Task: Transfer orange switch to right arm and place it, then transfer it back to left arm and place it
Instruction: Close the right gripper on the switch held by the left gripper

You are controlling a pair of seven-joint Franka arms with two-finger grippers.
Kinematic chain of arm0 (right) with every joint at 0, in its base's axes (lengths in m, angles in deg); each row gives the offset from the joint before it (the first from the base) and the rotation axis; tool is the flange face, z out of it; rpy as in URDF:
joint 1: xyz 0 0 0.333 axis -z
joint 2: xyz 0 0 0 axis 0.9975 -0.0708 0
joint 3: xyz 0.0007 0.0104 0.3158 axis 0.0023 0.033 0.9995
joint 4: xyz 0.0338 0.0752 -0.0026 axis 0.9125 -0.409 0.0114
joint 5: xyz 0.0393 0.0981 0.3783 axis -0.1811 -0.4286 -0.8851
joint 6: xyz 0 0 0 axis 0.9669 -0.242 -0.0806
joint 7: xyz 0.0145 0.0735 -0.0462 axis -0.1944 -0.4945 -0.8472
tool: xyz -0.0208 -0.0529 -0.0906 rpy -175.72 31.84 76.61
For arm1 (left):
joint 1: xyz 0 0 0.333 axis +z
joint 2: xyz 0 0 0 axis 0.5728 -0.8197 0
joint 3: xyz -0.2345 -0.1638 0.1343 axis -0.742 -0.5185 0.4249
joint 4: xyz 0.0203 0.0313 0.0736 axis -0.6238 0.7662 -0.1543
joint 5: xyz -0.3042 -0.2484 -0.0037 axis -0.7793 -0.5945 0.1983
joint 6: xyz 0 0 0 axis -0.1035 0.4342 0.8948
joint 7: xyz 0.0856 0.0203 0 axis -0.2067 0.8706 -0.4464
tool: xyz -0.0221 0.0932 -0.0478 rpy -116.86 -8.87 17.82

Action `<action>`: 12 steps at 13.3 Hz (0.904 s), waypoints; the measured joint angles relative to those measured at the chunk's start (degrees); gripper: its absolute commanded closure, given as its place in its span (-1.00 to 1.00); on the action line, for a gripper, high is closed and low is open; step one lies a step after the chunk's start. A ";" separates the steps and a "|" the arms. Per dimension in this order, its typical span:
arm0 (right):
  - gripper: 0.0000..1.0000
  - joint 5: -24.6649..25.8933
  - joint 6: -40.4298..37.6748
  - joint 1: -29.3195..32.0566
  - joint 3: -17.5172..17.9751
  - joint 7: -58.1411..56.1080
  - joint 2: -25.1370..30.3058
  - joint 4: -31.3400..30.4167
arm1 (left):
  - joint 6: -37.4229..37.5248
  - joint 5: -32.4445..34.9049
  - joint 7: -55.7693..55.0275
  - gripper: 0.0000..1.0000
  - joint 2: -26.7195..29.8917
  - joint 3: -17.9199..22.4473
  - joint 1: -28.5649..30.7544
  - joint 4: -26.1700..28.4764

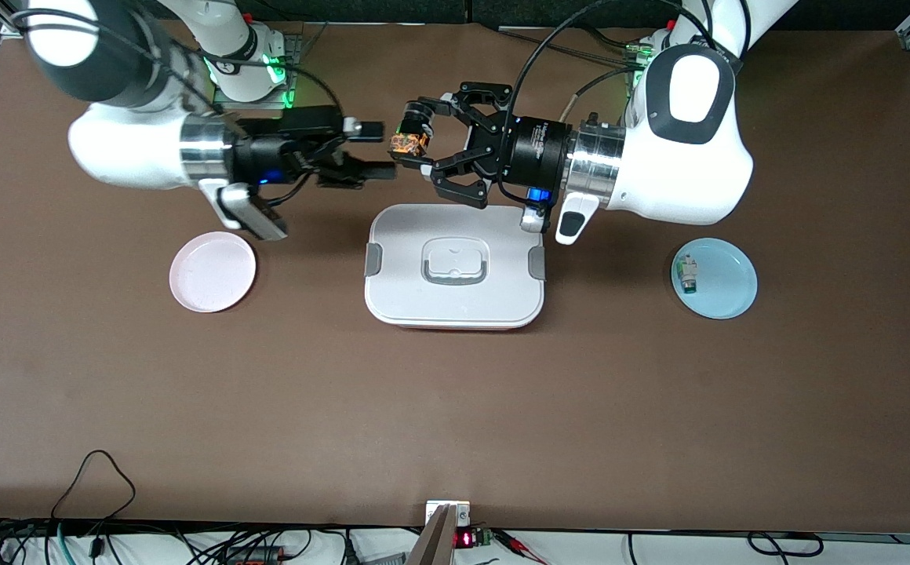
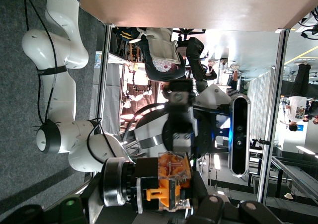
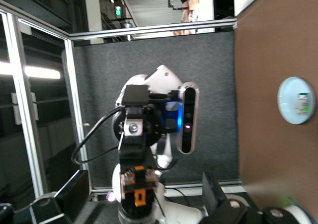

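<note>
a brown table point(image 1: 455, 408) is seen, with the white box point(image 1: 455, 267) at its middle. above the box's edge nearest the bases, the switch point(image 1: 408, 141), black with orange markings, is clenched by the left gripper point(image 1: 417, 141); the right gripper point(image 1: 373, 149) is spread just beside it. its underside is hidden.

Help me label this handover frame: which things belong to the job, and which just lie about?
Job: orange switch, held in left gripper; open right gripper beside it; box beneath.
Lying about: pink plate; blue plate with white-and-green component.
</note>
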 measured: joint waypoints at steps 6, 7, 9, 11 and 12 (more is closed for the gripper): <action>-0.86 -1.64 3.17 -0.30 2.09 0.03 0.09 0.00 | 0.00 0.00 -0.91 1.00 -0.65 0.12 0.14 -0.04; -0.77 -1.64 3.18 -0.30 2.09 0.03 0.13 0.00 | 0.00 0.00 -0.92 1.00 -0.77 0.11 0.13 -0.04; -0.59 -1.64 3.26 -0.30 2.09 0.04 0.27 0.00 | 0.00 0.00 -0.96 1.00 -0.82 0.11 0.13 -0.05; -0.30 -1.64 3.45 -0.30 2.09 0.04 0.49 0.00 | 0.00 0.00 -0.97 1.00 -0.82 0.11 0.13 -0.08; -0.11 -1.64 3.53 -0.30 2.09 0.03 0.54 0.00 | 0.00 0.00 -0.97 1.00 -0.82 0.11 0.13 -0.09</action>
